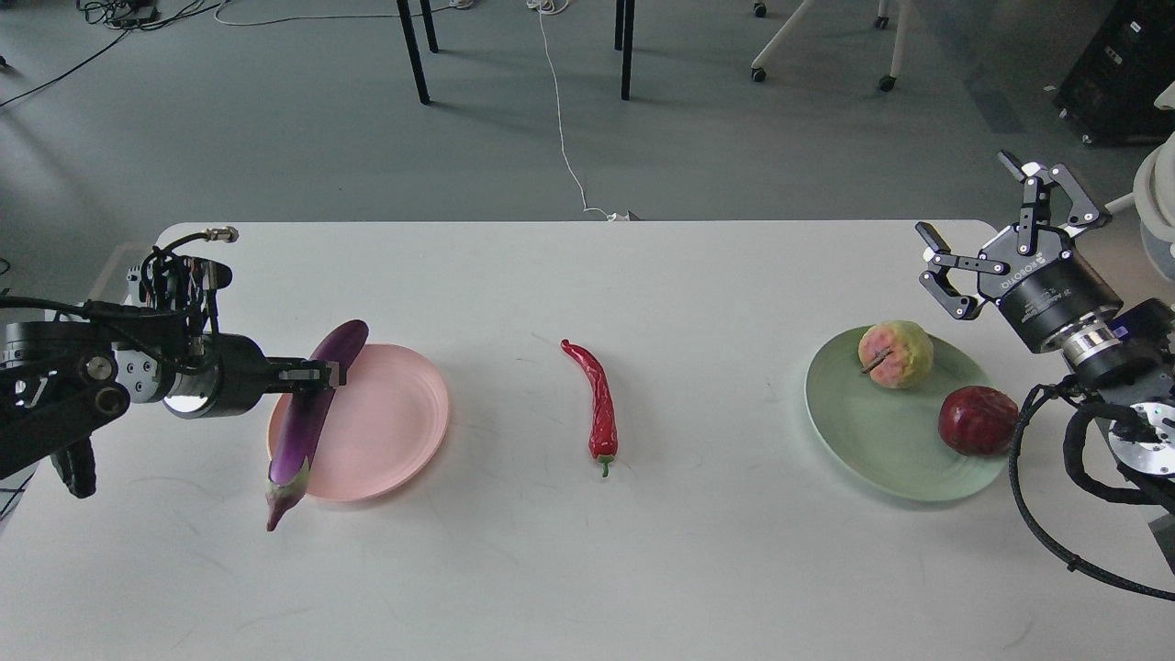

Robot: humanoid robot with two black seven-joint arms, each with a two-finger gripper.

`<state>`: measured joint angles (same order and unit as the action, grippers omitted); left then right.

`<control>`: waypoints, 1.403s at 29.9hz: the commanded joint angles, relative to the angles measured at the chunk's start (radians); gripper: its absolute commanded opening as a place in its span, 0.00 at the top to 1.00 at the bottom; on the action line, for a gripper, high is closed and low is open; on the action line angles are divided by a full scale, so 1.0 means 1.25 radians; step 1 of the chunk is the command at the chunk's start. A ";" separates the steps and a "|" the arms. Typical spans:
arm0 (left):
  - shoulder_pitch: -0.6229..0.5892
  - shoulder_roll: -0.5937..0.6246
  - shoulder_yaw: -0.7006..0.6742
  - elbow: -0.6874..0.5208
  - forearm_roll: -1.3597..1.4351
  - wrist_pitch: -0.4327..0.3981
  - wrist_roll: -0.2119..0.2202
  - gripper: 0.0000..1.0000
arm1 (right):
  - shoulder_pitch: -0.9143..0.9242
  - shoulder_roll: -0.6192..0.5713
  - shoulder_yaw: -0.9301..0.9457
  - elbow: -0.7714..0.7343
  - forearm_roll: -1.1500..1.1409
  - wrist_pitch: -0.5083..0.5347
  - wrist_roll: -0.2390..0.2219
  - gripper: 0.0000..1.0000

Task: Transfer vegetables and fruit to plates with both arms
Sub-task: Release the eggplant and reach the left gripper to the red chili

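Note:
My left gripper (323, 375) is shut on the purple eggplant (307, 418) near its upper part. The eggplant hangs along the left rim of the pink plate (386, 422), with its stem cap down past the plate's front-left edge. The red chili pepper (597, 404) lies on the table at the middle. The green plate (881, 441) at the right holds the yellow-green fruit (895, 353) and the dark red fruit (978, 420). My right gripper (968, 207) is open and empty, raised behind the green plate.
The white table (587, 569) has its far edge behind the plates. Chair and table legs and a white cable (560, 119) are on the floor beyond. Cables of my right arm (1056, 514) hang at the table's right edge.

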<state>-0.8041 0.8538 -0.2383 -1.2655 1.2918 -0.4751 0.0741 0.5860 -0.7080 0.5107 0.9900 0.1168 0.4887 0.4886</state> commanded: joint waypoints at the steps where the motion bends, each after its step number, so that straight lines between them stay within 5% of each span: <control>1: 0.000 0.002 0.000 0.000 0.000 0.001 -0.002 0.26 | -0.005 -0.001 0.001 0.001 0.000 0.000 0.000 0.01; 3: 0.000 0.004 0.000 0.000 0.000 0.002 -0.004 0.00 | -0.005 -0.001 0.003 0.001 0.000 0.000 0.000 0.01; 14: -0.023 0.001 -0.053 0.001 -0.008 0.049 -0.027 0.00 | -0.005 -0.002 0.003 0.002 0.000 0.000 0.000 0.01; 21: -0.043 -0.095 -0.125 -0.039 -0.008 0.050 -0.030 0.00 | -0.005 -0.005 0.003 0.002 0.000 0.000 0.000 0.01; 25: -0.046 -0.210 -0.117 -0.039 0.007 0.050 -0.003 0.00 | -0.006 -0.008 0.003 0.002 -0.001 0.000 0.000 0.01; 29: -0.044 -0.321 -0.112 -0.030 0.048 0.067 0.071 0.00 | -0.009 -0.021 0.003 0.003 -0.001 0.000 0.000 0.01; 34: -0.035 -0.417 -0.090 -0.005 0.076 0.105 0.120 0.01 | -0.010 -0.023 0.001 0.003 -0.001 0.000 0.000 0.01; 42: -0.033 -0.526 -0.047 0.067 0.078 0.143 0.152 0.01 | -0.011 -0.021 0.001 0.001 -0.001 0.000 0.000 0.01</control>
<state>-0.8473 0.2459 -0.3111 -1.2298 1.3885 -0.3111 0.2562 0.5727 -0.7362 0.5129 0.9917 0.1150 0.4887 0.4887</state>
